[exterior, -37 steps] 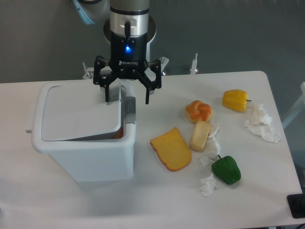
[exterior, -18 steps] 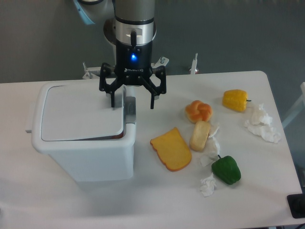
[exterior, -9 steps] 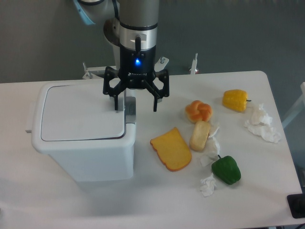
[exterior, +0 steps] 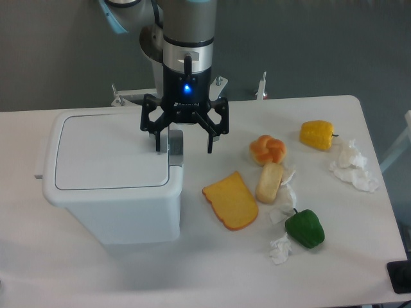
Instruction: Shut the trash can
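Observation:
The trash can (exterior: 109, 199) is a large white bin at the left of the table. Its flat white lid (exterior: 106, 154) lies level in the rim, with no gap showing along the front edge. A grey latch tab (exterior: 175, 146) sits at the lid's right edge. My gripper (exterior: 183, 144) hangs open just above that tab. Its left fingertip is over the lid's right edge and its right fingertip is past the bin's side. Nothing is between the fingers.
To the right of the bin lie an orange bread slice (exterior: 231, 201), a pale roll (exterior: 269, 182), a braided bun (exterior: 268, 149), a yellow pepper (exterior: 317, 134), a green pepper (exterior: 304, 228) and crumpled tissues (exterior: 352, 165). A black object (exterior: 400, 277) sits at the lower right corner.
The lid has dropped from tilted, with a dark gap at its front, to flat in the rim. My gripper has drifted right and slightly down, staying open.

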